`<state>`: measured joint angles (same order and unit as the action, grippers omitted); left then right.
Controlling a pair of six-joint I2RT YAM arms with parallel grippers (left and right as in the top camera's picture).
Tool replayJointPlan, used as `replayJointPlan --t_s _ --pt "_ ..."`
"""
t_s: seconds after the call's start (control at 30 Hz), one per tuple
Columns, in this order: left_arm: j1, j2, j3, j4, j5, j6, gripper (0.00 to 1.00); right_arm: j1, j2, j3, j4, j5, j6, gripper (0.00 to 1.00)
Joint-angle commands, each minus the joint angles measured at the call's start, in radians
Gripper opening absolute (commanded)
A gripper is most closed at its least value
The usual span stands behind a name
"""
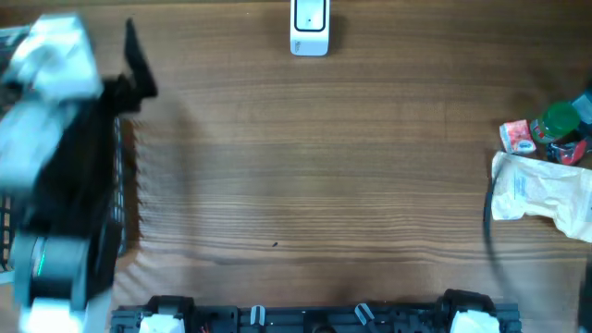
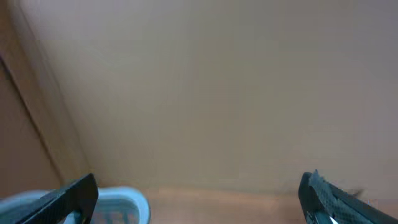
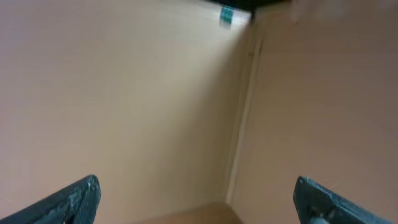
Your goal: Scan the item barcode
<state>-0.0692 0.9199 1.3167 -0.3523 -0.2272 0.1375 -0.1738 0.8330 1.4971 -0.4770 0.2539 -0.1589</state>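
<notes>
While the scanner point(image 1: 309, 26) is sitting at top centre of the desk point(image 1: 324, 185), its long axis running up and down the frame, a white pouch point(image 1: 541, 192) is lying at the right edge, lengthwise left to right. It is just short of a green-capped bottle point(image 1: 559, 122) and touching a red packet point(image 1: 518, 137). The left gripper point(image 2: 198, 186) and right gripper point(image 3: 194, 186) are gaping wide, holding nothing.

Saw brown wood with fine streaked grain and a matt finish on the table point(image 1: 324, 185). Noted smooth, white, faintly glossy plastic on the scanner point(image 1: 309, 28). Found the white packet point(image 1: 541, 194) crinkled and pale, paper or film not told apart. Caught a plastic sheen on the green-capped container point(image 1: 560, 122). Made out dark, matt plastic on the fingers point(image 2: 68, 198) of the left gripper point(image 2: 199, 199) and of the right gripper point(image 3: 199, 199).
</notes>
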Motion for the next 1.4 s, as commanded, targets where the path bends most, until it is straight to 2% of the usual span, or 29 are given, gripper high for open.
replayJointPlan --t_s 0.0,0.07,0.2,0.33,0.43,0.5,0.57,0.7,0.87,0.93,1.1,1.23,1.3,1.37 --pt "0.055 -0.235 -0.070 0.006 0.145 0.003 1.00 -0.003 -0.304 -0.112 -0.002 -0.042 0.004 1.00" --pt "0.098 -0.378 -0.145 0.013 0.237 -0.002 1.00 -0.003 -0.425 -0.164 0.008 -0.043 0.011 1.00" --pt "0.160 -0.601 -0.267 0.018 0.301 -0.074 1.00 -0.003 -0.534 -0.166 -0.010 -0.059 0.076 1.00" --pt "0.161 -0.787 -0.331 -0.030 0.378 -0.113 1.00 -0.015 -0.649 -0.166 -0.031 -0.134 0.142 1.00" --pt "0.150 -0.819 -0.331 -0.029 0.366 -0.128 1.00 -0.026 -0.753 -0.166 -0.064 -0.140 0.140 1.00" --pt "0.153 -0.826 -0.331 -0.014 0.330 -0.047 1.00 -0.026 -0.827 -0.169 -0.109 -0.105 0.134 1.00" --pt "0.153 -0.826 -0.331 0.016 0.315 0.089 1.00 -0.026 -0.821 -0.145 -0.093 -0.044 0.133 1.00" --pt "0.159 -0.826 -0.328 0.061 0.317 0.167 1.00 -0.027 -0.827 -0.145 -0.127 -0.044 0.167 1.00" --pt "0.085 -0.793 -0.326 0.214 0.295 0.174 1.00 -0.027 -0.827 -0.147 -0.132 -0.044 0.241 1.00" --pt "0.067 -0.799 -0.327 0.200 0.232 0.174 1.00 -0.027 -0.827 -0.147 -0.132 -0.044 0.241 1.00" --pt "0.067 -0.885 -0.332 0.174 0.226 0.173 1.00 -0.023 -0.827 -0.147 -0.146 -0.106 0.245 1.00" --pt "0.075 -0.916 -0.315 0.159 0.230 0.169 1.00 0.011 -0.827 -0.147 -0.160 -0.198 0.319 1.00" --pt "0.080 -0.916 -0.316 0.157 0.249 0.168 1.00 0.047 -0.827 -0.147 -0.160 -0.210 0.312 1.00" --pt "0.079 -0.916 -0.317 0.156 0.249 0.168 1.00 0.082 -0.827 -0.147 -0.160 -0.207 0.238 1.00"
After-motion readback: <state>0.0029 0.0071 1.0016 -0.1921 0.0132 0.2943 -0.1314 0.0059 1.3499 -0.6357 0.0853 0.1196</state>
